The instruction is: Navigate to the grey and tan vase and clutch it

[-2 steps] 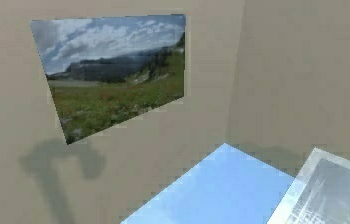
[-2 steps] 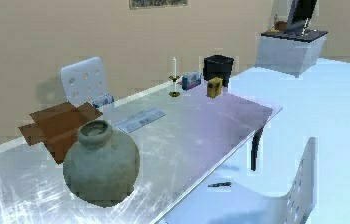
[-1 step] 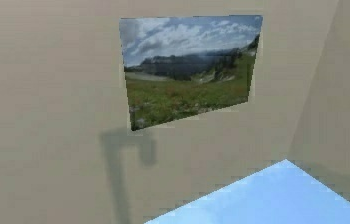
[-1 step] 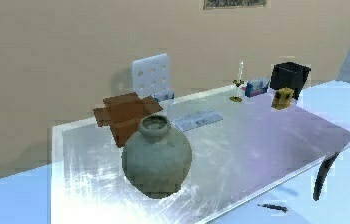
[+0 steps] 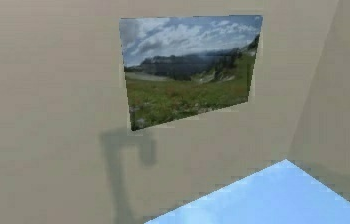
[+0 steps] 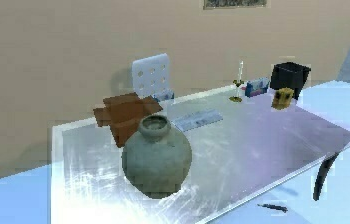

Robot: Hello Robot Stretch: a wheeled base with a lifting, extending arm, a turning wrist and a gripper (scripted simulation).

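A: Forward view first. What lies ahead?

B: A beige wall [image 5: 53,100] close in front, with a landscape painting [image 5: 190,70] hung on it and a room corner toward that view's right. A pale blue flat patch [image 5: 273,195] sits at the lower right; I can't tell whether it is floor or tabletop. I'd judge there is little room to drive on that way.

A: And the arm side view?

B: There the vase [image 6: 156,155] stands upright on a glossy surface [image 6: 273,140]. It is grey-green with a dull tan cast, with a round body and a short neck, its long axis vertical. It sits in that view's left half, near the surface's near edge.

A: Anything crowding it?

B: Behind it are a brown flat thing [image 6: 128,112] and a white chair back [image 6: 152,75]. A flat grey item [image 6: 198,121] lies near, farther back and to the right. A candle [image 6: 239,80], a black box [image 6: 289,78] and a small yellow thing [image 6: 281,97] are well apart, toward the far right. The surface is bare to the vase's right.

A: The fingers?

B: I cannot tell their state, nor exactly which way the vase lies from them. My judgement is that the approach looks nearly done. The reach should cross the near edge and meet the round body from the open side, without pushing it back into the brown thing.
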